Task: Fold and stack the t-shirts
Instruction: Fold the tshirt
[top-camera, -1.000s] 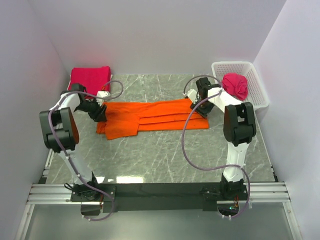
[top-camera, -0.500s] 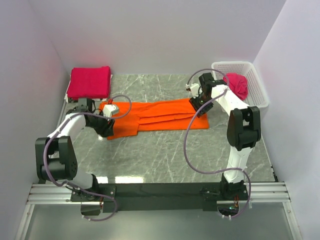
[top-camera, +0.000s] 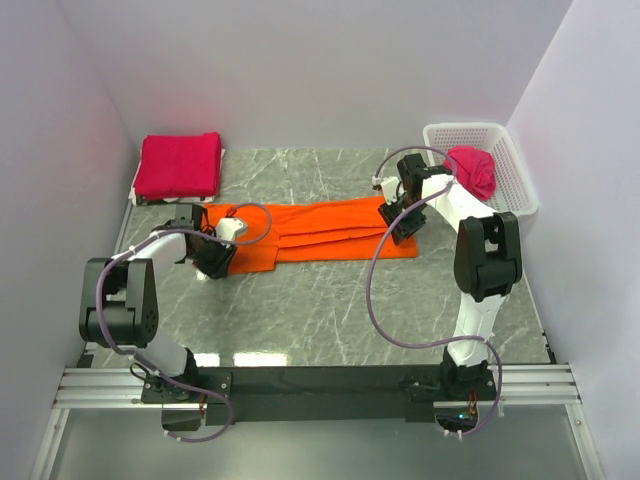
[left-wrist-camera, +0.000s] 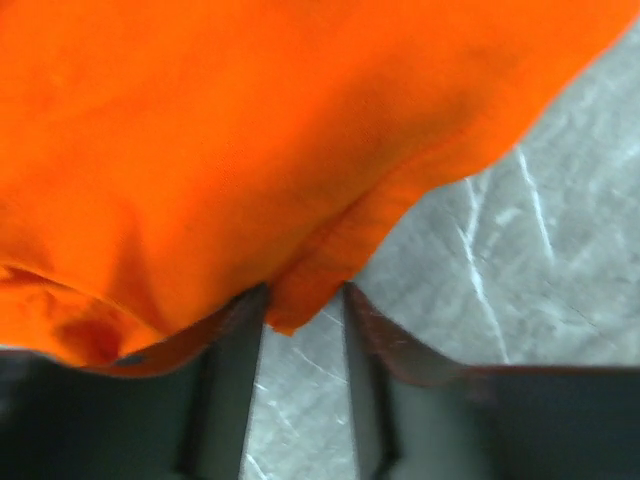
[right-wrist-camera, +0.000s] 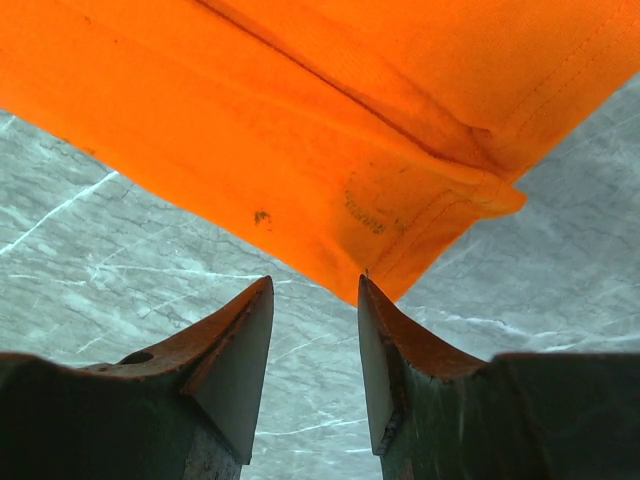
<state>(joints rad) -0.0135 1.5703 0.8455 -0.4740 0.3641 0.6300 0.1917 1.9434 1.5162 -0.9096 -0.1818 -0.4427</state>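
Left pincer (left-wrist-camera: 303, 296) and right pincer (right-wrist-camera: 315, 284) half-open at orange t-shirt (top-camera: 320, 228) edges.

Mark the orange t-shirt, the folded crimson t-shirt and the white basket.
orange t-shirt (top-camera: 320, 228), top view, middle of the cloth
folded crimson t-shirt (top-camera: 180, 165), top view, centre of its top
white basket (top-camera: 514, 172), top view, right lattice wall

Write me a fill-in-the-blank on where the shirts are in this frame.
The outspread shirt on the table is ___. The crumpled pink shirt lies in the white ___. The folded pink shirt sits at the table's far ___ corner.
Missing: orange; basket; left.
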